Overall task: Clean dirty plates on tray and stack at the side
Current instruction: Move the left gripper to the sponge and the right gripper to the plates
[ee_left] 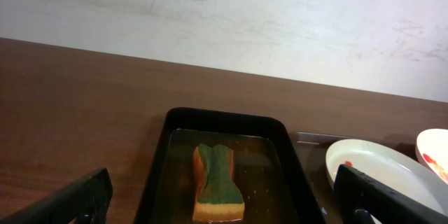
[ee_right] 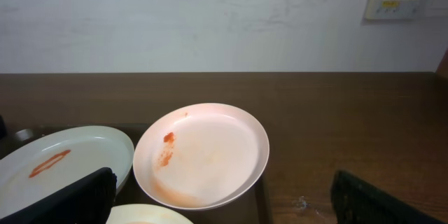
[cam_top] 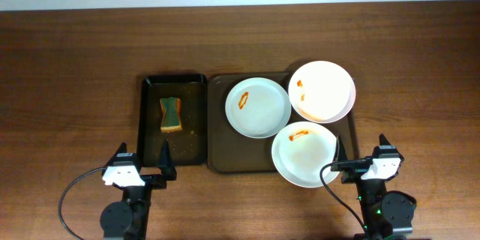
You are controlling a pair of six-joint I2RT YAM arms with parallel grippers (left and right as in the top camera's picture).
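Note:
Three white plates lie on the brown tray (cam_top: 225,157). The left plate (cam_top: 257,107) has a red smear at its left side. The far right plate (cam_top: 322,91) overhangs the tray's right rim and shows in the right wrist view (ee_right: 203,155) with an orange-red smear. The near plate (cam_top: 304,154) carries a smear near its top. My left gripper (cam_top: 142,166) is open and empty at the front edge, before the black tray. My right gripper (cam_top: 362,157) is open and empty, just right of the near plate.
A narrow black tray (cam_top: 196,120) left of the brown tray holds a green and yellow sponge (cam_top: 171,113), seen also in the left wrist view (ee_left: 218,182). Bare brown table lies to the far left and far right.

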